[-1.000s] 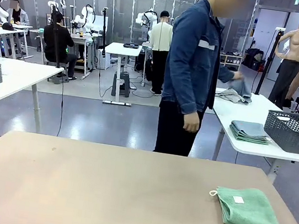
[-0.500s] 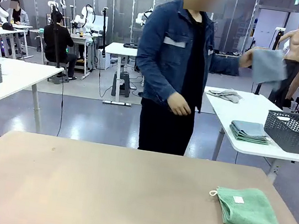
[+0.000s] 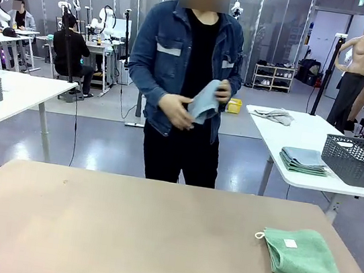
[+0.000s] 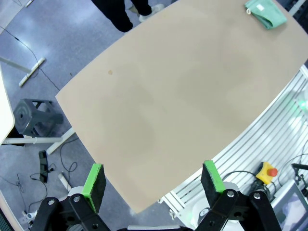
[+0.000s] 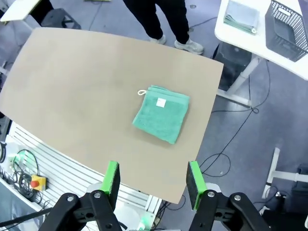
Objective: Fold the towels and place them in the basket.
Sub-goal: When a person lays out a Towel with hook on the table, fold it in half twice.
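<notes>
I logged: folded green terry towel [image 3: 304, 257] with white label, flat on tan bench [image 3: 120, 236]; pale blue towel [image 3: 205, 102] in person's hands [image 3: 174, 110]; left jaws and right jaws spread, empty.

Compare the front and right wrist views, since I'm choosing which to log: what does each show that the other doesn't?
Front adds the person's hands holding a pale blue towel, and a grey heap on the side table. Right wrist adds the robot's right hand, open and empty, and the person's shoes. Both show the table, the green towel, the basket and a folded stack.
</notes>
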You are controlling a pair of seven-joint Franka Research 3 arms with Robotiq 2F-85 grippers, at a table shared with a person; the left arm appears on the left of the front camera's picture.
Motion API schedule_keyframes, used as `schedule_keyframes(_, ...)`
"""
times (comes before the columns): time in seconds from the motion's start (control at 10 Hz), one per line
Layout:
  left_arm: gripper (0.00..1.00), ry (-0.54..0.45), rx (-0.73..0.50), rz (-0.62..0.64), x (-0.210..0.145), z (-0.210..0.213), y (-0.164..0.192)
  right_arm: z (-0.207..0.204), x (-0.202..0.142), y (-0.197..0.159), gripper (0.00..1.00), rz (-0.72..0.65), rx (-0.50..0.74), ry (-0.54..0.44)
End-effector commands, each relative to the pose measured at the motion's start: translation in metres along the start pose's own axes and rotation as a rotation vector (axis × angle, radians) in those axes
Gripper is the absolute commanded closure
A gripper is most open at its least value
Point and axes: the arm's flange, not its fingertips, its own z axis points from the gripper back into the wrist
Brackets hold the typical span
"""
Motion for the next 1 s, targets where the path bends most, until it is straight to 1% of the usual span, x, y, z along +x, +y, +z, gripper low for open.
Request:
schedule_keyframes(0.0,0.0,-0.005,0.003,-0.019,-0.003,-0.002,-0.001,-0.012,0.007,0.006,0.3,-0.064,-0.012,0.035)
schedule_keyframes(0.1,0.0,-0.005,0.003,-0.019,-0.003,-0.002,-0.001,0.0,0.0,0.0,0.3,0.0,0.0,0.0)
schedule_keyframes(0.9,0.0,-0.005,0.003,-0.019,-0.003,-0.002,-0.001,0.0,0.0,0.0,0.3,0.0,0.0,0.0)
